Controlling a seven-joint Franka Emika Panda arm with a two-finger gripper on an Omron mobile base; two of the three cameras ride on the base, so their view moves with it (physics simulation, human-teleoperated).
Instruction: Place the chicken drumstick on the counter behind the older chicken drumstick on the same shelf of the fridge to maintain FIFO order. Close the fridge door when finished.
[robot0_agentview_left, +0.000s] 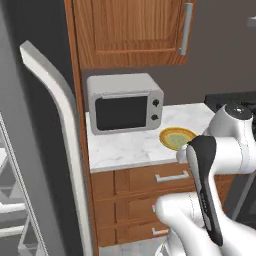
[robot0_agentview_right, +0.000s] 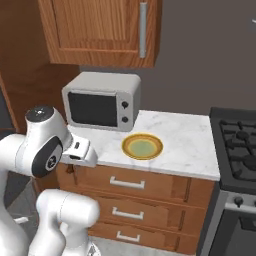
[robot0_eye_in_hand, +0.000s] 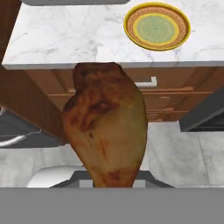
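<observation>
I have the chicken drumstick (robot0_eye_in_hand: 105, 127) clamped in nearly closed jaws, hanging off the marble counter (robot0_eye_in_hand: 65, 39) in front of its drawers. I judge the carry underway; next I swing left toward the fridge (robot0_agentview_left: 30, 150).

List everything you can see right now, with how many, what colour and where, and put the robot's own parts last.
chicken drumstick: one, browned, held in the tool, off the counter, in front of the drawers
plate: one, yellow rim, greenish centre, bare, on the counter
microwave: one, silver, dark door, at the counter's back
counter: one, white marble
drawers: brown wood, white handles, below the counter
wall cabinet: one, brown wood, above the microwave
stove: one, black, right of the counter
fridge door: one, grey, long white handle, left
arm: one, white
tool: one, dark, shut on the drumstick
</observation>
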